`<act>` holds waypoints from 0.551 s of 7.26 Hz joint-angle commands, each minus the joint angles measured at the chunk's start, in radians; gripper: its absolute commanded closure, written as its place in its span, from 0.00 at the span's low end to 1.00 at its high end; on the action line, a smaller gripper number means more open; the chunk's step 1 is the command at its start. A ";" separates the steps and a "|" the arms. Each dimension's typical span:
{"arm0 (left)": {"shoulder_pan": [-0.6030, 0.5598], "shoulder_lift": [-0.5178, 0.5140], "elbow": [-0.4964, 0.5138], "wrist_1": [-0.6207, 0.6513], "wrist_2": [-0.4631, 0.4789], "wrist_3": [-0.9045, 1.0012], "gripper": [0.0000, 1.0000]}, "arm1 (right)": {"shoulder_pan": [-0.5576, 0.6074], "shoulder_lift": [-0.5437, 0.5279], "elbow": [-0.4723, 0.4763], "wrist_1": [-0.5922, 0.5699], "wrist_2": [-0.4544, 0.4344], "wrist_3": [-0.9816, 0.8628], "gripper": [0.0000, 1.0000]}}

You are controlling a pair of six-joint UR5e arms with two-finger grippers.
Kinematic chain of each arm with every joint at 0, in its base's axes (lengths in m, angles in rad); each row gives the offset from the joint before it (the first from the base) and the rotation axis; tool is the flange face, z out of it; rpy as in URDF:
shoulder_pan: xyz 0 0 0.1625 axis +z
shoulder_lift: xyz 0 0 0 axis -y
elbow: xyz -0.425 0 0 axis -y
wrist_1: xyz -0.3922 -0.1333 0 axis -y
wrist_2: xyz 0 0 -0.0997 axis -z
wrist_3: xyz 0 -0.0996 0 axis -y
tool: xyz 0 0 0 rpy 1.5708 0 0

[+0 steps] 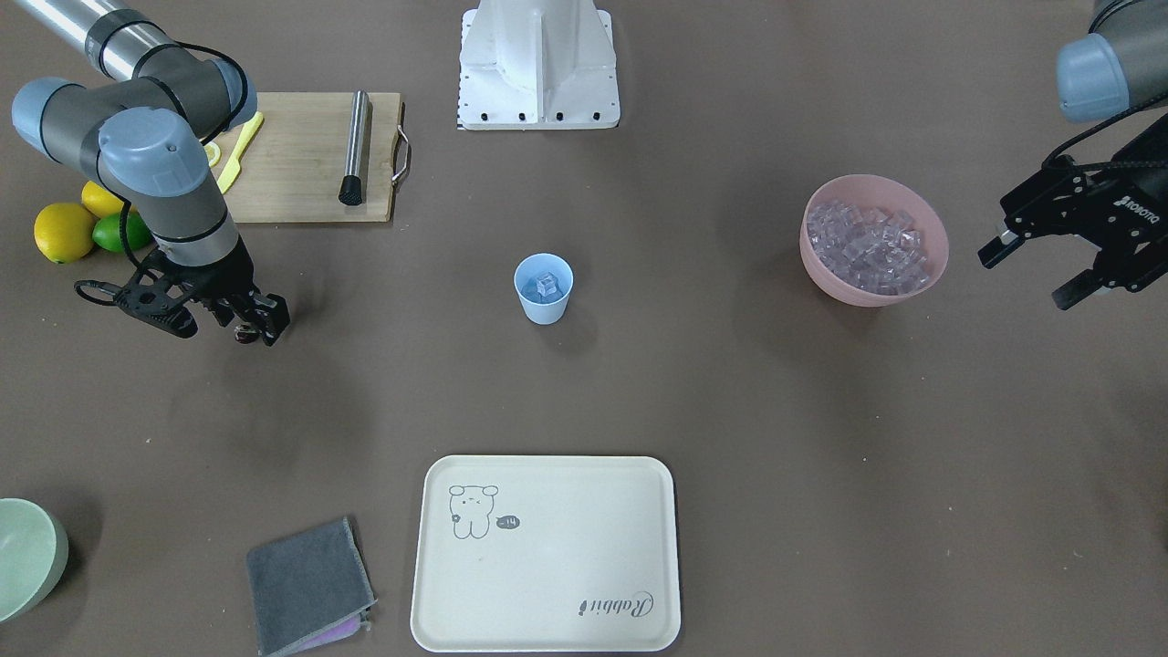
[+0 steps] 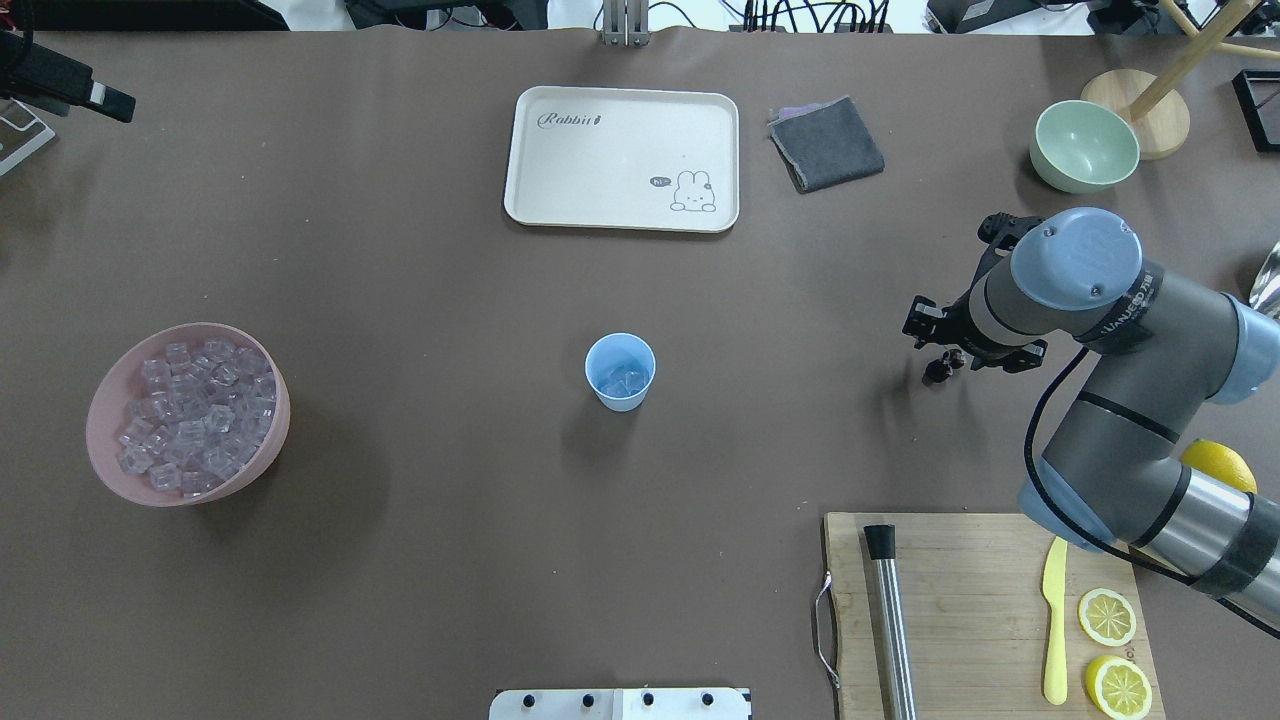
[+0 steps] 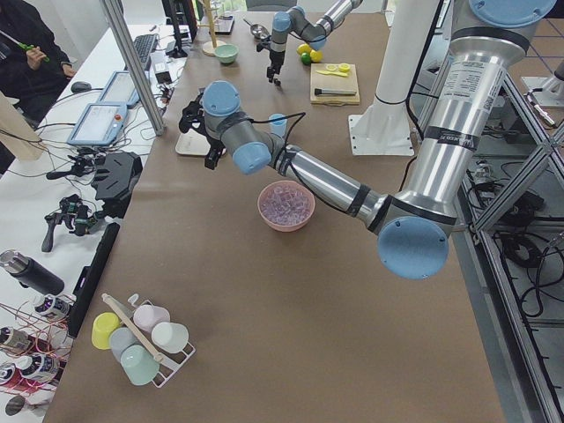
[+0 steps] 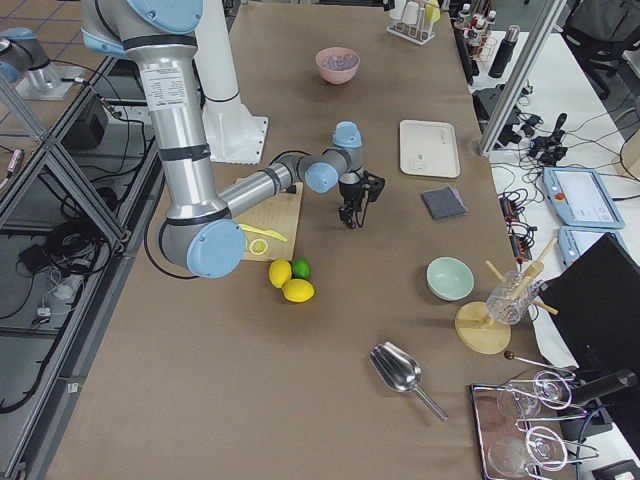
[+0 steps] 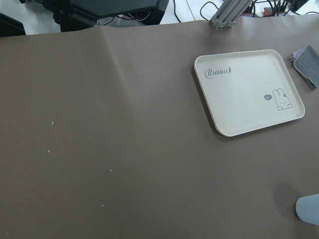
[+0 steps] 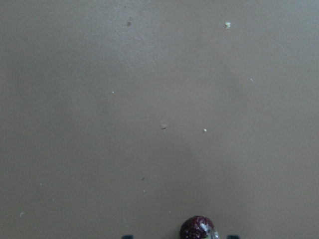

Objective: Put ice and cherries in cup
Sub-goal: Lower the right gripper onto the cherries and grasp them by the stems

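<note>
The right fingers (image 1: 273,321) are still wide open, closing around the cherries (image 6: 198,229), whose dark glossy fruit shows between the tips at the bottom edge of the wrist view. The left fingers (image 1: 996,251) are spread wide with nothing between them, hanging in the air just beside the pink bowl (image 1: 821,274) on the side away from the cup. That bowl is heaped with ice (image 1: 871,246) - clear, faintly lilac cubes. The light blue cup (image 1: 544,306) stands upright at the middle of the desk, well apart from both arms, and a few cubes already lie inside it. Behind the right arm are two lemons (image 1: 62,233) and a lime (image 1: 119,234) lying together, next to a wooden cutting board (image 1: 292,182) that carries a metal rod (image 1: 355,146) and a yellow knife (image 1: 239,153). At the far edge from the robot lie a cream tray (image 1: 566,584) with a rabbit drawing, a folded grey cloth (image 1: 306,584) beside it, and a pale green bowl (image 1: 27,557) at the corner.
</note>
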 commanded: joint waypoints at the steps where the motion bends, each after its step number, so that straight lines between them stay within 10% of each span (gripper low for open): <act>1: 0.000 0.000 -0.002 0.000 0.000 0.000 0.02 | 0.000 0.000 -0.001 0.000 0.000 0.000 0.40; 4: -0.001 0.000 -0.002 0.000 -0.002 0.000 0.02 | 0.005 0.000 0.010 0.000 -0.001 0.000 0.59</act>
